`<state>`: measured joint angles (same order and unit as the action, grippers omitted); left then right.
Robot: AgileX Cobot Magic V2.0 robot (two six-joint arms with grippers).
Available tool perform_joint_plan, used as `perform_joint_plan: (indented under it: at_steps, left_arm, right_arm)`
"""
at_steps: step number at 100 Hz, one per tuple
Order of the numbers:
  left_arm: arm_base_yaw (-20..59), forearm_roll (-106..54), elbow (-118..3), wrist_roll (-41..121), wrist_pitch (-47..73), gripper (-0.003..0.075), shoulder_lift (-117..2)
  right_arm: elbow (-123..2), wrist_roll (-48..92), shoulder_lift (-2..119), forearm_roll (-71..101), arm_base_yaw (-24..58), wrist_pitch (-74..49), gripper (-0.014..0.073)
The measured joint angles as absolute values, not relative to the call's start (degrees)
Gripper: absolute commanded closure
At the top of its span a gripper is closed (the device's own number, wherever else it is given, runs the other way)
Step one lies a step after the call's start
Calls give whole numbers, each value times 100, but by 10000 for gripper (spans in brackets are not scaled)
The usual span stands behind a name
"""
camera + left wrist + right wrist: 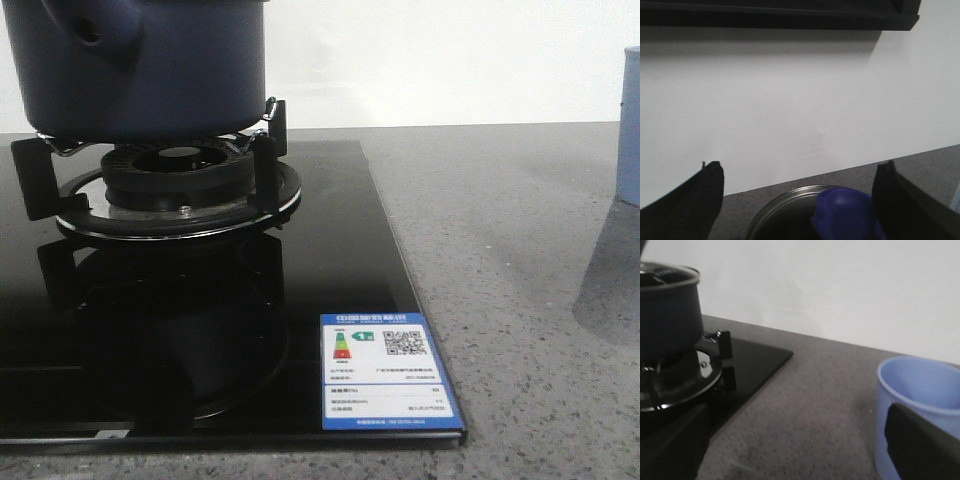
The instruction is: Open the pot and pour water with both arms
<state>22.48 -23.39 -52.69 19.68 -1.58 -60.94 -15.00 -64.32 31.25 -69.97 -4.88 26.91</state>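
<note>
One pot: dark navy, matte sides, rounded lug of the same colour on its side. Position: seated on the black pan supports of a gas burner, at the far left of the front view. In the right wrist view its glass lid with a metal rim is in place.

One cooktop: glossy black glass, set into the grey speckled counter. A blue-and-white energy label with a QR code sits at its near right corner.

One cup: pale blue, open-topped, upright on the counter, well apart from the pot and to its right; seen only as a sliver at the right edge of the front view.

Left claw: released, fingers spread wide, above the lid's rim with a blue knob between them; contact cannot be determined.

Right claw: released, one dark finger lying in front of the cup, the other near the cooktop; nothing gripped.

Backdrop: plain white wall.
</note>
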Motion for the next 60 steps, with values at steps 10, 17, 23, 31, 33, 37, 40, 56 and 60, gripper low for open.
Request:
perform_joint_plan:
  at_steps: [10,17,23,31,33,37,40,56,60]
  left_arm:
    - [1944,-2339,-5269,1968,254,292,-5771]
    - [1771,-2330,-5269,1968,437,412,-5564]
    - [1675,-2326,-5233,1968,525,532,-5383]
    - [1607,-2316,-5116,1968,558,678,-5160]
    - [1607,-2316,-5074,1968,566,714,-5098]
    - [1607,-2285,-4993,1968,566,734,-4971]
    - [1607,-2269,-4897,1968,580,736,-4880]
    - [1607,-2192,-4139,1978,469,736,-4176]
    - [1607,-2192,-3897,1978,361,736,-3921]
  right_arm:
    - [-1859,-6533,3125,-7022,-340,2691,165]
    - [-2114,-6599,3125,-7030,-300,2691,315]
    - [-2293,-6634,3125,-7030,-276,2691,449]
    - [-2492,-6645,3125,-7030,-272,2744,616]
    - [-2524,-6645,3125,-7030,-272,2777,654]
    - [-2552,-6671,3125,-7030,-272,2846,657]
    - [-2563,-6702,3125,-7030,-272,2888,656]
    - [-2566,-6969,3112,-7064,-272,2981,655]
    - [-2566,-6998,3079,-7093,-272,3002,655]
